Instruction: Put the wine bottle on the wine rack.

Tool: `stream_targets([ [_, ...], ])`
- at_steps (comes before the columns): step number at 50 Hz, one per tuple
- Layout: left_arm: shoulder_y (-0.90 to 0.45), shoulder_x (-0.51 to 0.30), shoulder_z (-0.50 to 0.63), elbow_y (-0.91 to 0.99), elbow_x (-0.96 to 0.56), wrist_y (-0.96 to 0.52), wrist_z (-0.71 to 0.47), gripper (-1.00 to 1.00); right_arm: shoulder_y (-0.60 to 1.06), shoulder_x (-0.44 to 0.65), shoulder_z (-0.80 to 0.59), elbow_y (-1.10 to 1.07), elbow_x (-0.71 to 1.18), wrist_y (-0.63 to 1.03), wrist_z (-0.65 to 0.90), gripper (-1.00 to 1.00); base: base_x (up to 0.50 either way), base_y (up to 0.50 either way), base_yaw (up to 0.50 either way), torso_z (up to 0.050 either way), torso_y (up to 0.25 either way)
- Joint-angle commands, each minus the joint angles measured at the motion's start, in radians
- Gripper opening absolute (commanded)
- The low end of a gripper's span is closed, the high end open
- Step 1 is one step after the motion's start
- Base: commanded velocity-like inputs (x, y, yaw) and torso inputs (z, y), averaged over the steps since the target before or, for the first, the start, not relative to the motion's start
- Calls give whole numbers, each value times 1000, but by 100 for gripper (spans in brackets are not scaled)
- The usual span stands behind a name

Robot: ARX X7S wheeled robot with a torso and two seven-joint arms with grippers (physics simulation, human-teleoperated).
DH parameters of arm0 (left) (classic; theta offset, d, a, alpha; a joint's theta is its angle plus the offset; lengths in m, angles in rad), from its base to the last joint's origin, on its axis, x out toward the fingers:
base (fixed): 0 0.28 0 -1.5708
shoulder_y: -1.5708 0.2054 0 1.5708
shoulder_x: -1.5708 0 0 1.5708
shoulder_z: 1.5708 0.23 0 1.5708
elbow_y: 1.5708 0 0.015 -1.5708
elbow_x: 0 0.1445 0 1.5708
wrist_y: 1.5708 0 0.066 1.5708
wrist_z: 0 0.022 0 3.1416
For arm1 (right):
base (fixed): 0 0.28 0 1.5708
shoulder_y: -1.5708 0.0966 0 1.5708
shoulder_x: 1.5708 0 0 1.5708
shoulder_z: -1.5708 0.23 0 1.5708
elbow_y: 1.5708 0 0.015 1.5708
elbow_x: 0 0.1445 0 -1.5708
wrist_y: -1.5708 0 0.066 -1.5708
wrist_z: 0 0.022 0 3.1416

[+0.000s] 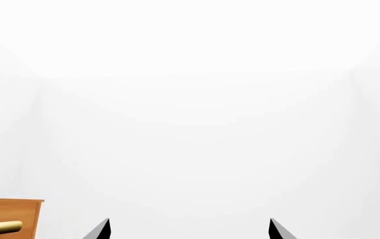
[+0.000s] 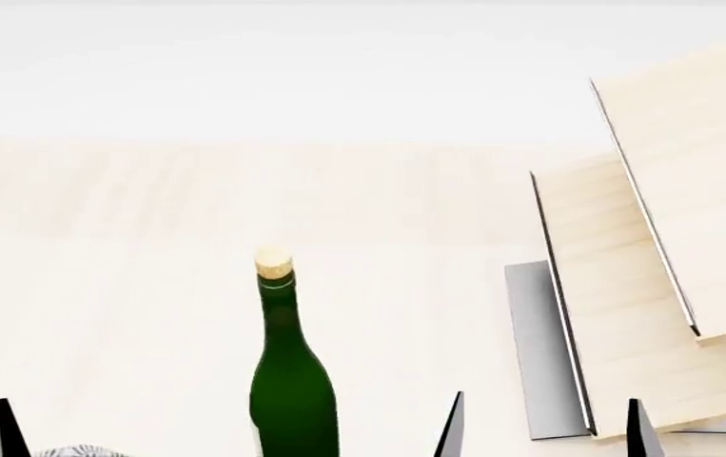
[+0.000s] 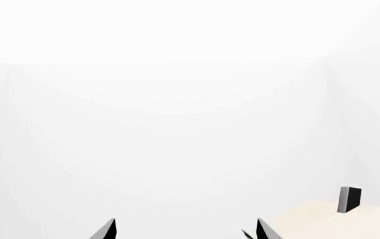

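While both grippers — left (image 1: 188, 230), right (image 3: 184, 230) — gape empty, one wine bottle (image 2: 293, 381) stands beside one wine rack (image 2: 642, 286).

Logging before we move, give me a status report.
Both grippers open, empty. Wine bottle upright on table, untouched. Wine rack to its right, nothing between.

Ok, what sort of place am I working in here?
Probably a bare simulated room set up like a dining or bar counter: a wine bottle stands on a pale wood table beside a tiered wine rack, white walls behind.
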Motion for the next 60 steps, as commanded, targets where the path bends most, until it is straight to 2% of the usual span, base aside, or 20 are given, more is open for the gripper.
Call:
stream_targets([
  [1, 0, -4, 2, -2, -1, 4, -8, 100, 1, 4, -4, 2, 2, -1, 6, 100, 0, -145, 0, 0, 0],
  [60, -8, -25, 27, -9, -5, 4, -30, 100, 10, 25, -26, 13, 6, 6, 32, 100, 0, -147, 0, 0, 0],
])
